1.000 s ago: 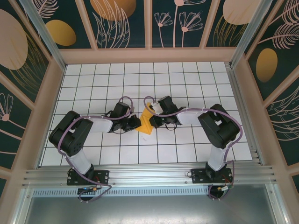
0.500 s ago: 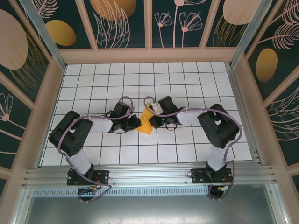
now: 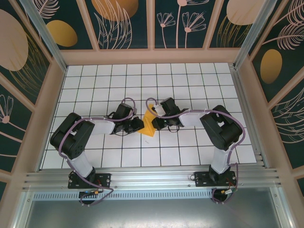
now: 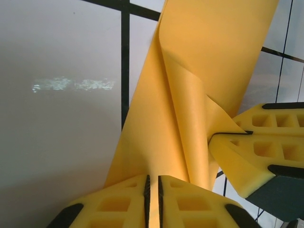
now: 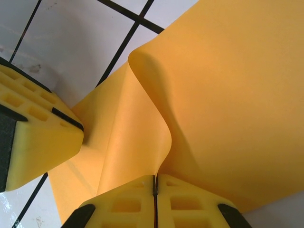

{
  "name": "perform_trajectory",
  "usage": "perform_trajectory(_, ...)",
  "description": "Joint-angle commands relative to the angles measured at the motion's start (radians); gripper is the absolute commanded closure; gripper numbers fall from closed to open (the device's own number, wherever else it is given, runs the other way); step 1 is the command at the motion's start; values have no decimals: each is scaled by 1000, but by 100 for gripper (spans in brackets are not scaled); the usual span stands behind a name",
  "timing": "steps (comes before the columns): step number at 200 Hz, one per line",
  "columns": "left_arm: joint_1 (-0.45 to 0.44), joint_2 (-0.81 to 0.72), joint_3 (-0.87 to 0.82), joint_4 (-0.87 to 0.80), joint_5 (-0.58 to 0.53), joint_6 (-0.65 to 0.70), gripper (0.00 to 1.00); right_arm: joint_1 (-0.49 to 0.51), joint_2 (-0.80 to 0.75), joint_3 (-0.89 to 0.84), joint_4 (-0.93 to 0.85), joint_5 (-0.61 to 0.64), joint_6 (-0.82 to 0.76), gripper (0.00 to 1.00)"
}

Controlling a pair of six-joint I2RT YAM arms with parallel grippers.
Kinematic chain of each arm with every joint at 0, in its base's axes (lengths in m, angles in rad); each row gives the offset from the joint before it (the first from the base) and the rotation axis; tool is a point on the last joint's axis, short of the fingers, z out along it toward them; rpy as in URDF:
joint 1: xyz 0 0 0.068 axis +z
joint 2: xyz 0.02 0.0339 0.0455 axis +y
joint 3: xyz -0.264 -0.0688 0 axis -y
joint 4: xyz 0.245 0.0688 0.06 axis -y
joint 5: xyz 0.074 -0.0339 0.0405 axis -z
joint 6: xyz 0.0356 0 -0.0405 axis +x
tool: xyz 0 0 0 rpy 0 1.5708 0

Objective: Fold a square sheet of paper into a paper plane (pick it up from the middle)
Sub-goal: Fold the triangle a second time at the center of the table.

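The square sheet of paper (image 3: 148,125), orange-yellow and folded into a smaller creased shape, lies on the tiled floor between the two grippers. My left gripper (image 3: 141,124) reaches it from the left. In the left wrist view its jaws (image 4: 153,176) stand a narrow slit apart with a flat part of the paper (image 4: 180,118) showing between them. My right gripper (image 3: 153,122) comes from the right and is shut (image 5: 155,176) on an upright fold of the paper (image 5: 228,104). Each wrist view shows the other gripper's yellow fingers (image 4: 256,152) (image 5: 38,137) close beside the paper. Whether the shape is a paper plane cannot be told.
White tiled floor (image 3: 190,85) with black grid lines stretches all around, bounded by a wooden frame and patterned walls (image 3: 128,28). An aluminium rail (image 3: 152,178) runs along the near edge at the arm bases.
The left jaws have parted slightly over the paper beside the fold. Both arms and the paper stay where they were.
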Motion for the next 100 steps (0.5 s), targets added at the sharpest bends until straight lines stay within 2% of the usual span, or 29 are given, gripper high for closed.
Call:
perform_trajectory(1, 2, -21, 23, -89, -67, 29, 81, -2, 45, 13, -17, 39, -2, 91)
perform_trajectory(28, 1, -75, 57, -113, -83, 27, 78, 2, 44, 6, -18, 42, 1, 91)
perform_trajectory(47, 1, -96, 69, -98, -87, 10, 81, 3, 44, 5, -18, 42, 1, 91)
perform_trajectory(100, 3, -55, 89, 53, 8, -82, 88, 2, 38, 8, -19, 42, 2, 91)
